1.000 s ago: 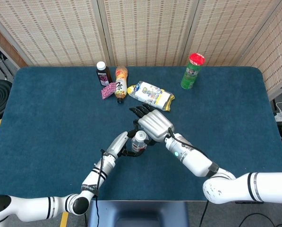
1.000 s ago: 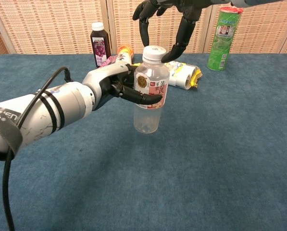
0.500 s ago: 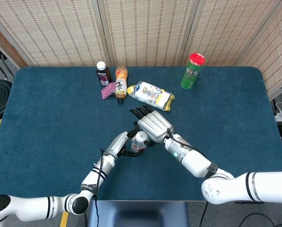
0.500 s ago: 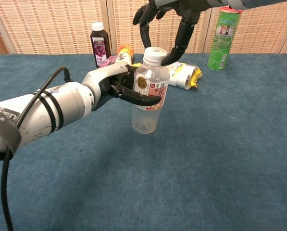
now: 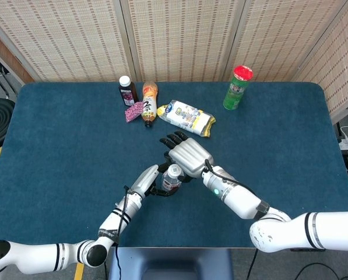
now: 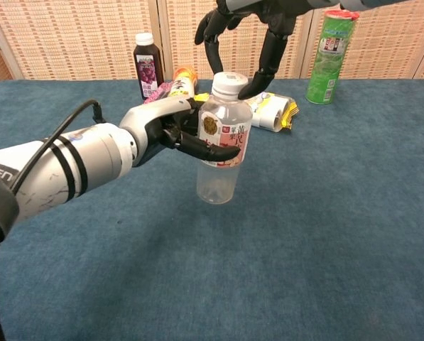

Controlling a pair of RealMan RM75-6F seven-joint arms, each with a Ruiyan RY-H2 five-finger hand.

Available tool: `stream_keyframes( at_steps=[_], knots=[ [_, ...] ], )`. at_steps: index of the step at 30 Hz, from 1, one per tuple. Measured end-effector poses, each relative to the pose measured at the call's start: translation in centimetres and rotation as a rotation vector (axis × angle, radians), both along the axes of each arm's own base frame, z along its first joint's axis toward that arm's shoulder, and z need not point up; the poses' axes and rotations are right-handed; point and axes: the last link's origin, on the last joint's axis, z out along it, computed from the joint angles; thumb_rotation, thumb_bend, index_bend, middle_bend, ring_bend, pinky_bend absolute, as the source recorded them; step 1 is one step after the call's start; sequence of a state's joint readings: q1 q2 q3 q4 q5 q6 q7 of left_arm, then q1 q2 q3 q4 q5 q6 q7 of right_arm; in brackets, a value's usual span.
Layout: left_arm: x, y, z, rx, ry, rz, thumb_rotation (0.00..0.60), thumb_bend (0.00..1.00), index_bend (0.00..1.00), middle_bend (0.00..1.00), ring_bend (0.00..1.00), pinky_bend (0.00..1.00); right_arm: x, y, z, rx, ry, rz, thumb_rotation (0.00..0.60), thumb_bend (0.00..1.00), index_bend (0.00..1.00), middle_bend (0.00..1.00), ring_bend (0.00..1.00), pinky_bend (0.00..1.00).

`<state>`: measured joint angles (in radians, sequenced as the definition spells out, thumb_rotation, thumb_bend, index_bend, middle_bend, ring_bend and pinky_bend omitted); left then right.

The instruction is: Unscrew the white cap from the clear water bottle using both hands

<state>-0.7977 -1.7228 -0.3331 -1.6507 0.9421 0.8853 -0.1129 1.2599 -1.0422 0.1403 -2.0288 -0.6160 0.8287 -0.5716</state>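
The clear water bottle (image 6: 221, 177) is held upright just above the blue table, with its white cap (image 6: 228, 84) on top. My left hand (image 6: 170, 131) grips the bottle around its label from the left side. Seen from the head view, the bottle (image 5: 171, 179) sits between my left hand (image 5: 148, 177) and my right hand (image 5: 188, 155). My right hand (image 6: 248, 15) hovers over the cap with its fingers spread and curved downward. One fingertip (image 6: 250, 88) lies right beside the cap's right edge; the others hang apart above the cap's left side. It holds nothing.
At the back of the table stand a dark juice bottle (image 5: 125, 89) and a green can with a red lid (image 5: 238, 87). An orange bottle (image 5: 150, 102) lies on its side by a pink packet (image 5: 133, 111). A yellow-edged snack pack (image 5: 188, 115) lies just behind the hands.
My left hand has shifted the bottle slightly nearer and lower in the chest view. My right hand has stayed over the cap, drifting a little with it.
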Motion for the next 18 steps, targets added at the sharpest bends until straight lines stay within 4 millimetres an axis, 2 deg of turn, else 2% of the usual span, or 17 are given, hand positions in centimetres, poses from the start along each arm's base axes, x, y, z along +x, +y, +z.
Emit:
stream_keyframes(
  at_steps=[10,12,16,18],
  knots=[
    [0.2,-0.8,-0.3,-0.089,0.007,-0.082,0.600,0.45,0.44,0.52,0.28,0.32,-0.2,0.0,1.0,-0.002,0.023,0.025,0.600,0.55,0.68,0.09,0.00,0.00],
    [0.0,-0.6,-0.5,-0.094,0.015,-0.090,0.600,0.45,0.44,0.52,0.28,0.32,-0.4,-0.1,1.2,-0.010,0.030,0.029,0.600,0.55,0.60,0.09,0.00,0.00],
    [-0.1,-0.1,-0.6,-0.085,0.030,-0.102,0.600,0.45,0.44,0.52,0.28,0.32,-0.7,-0.3,1.4,-0.016,0.010,0.016,0.600,0.53,0.35,0.09,0.00,0.00],
    [-0.1,0.2,-0.6,-0.076,0.033,-0.100,0.600,0.45,0.44,0.52,0.28,0.32,-0.9,-0.5,1.6,-0.014,-0.001,-0.005,0.600,0.43,0.18,0.07,0.00,0.00]
  ],
)
